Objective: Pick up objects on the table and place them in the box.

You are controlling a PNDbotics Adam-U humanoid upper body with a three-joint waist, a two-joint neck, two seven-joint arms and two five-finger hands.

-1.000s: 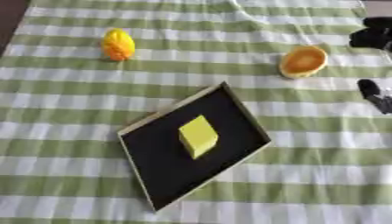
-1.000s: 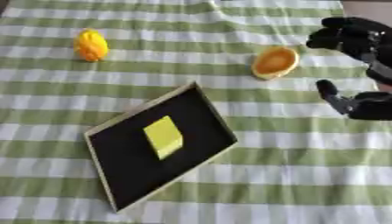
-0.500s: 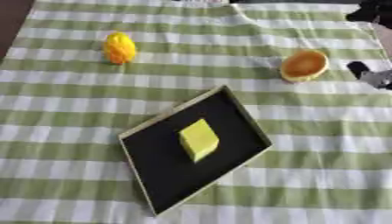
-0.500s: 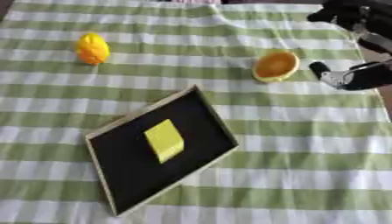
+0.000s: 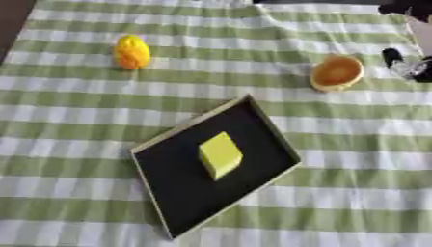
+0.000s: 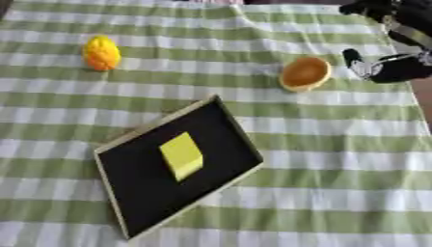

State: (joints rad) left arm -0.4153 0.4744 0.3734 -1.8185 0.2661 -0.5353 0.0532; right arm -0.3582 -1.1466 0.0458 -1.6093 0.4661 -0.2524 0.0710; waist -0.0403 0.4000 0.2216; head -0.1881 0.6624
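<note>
The right hand (image 6: 390, 65) has drawn up beside the orange tart (image 6: 304, 74), fingers spread wide and empty, closing in for a grab, while the yellow block (image 6: 182, 155) already lies in the black box (image 6: 143, 193).

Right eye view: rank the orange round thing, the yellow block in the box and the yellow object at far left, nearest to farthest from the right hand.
From the right hand:
1. Orange round thing, just beside it.
2. Yellow block, in the black box, centre.
3. Yellow object, far left.
</note>
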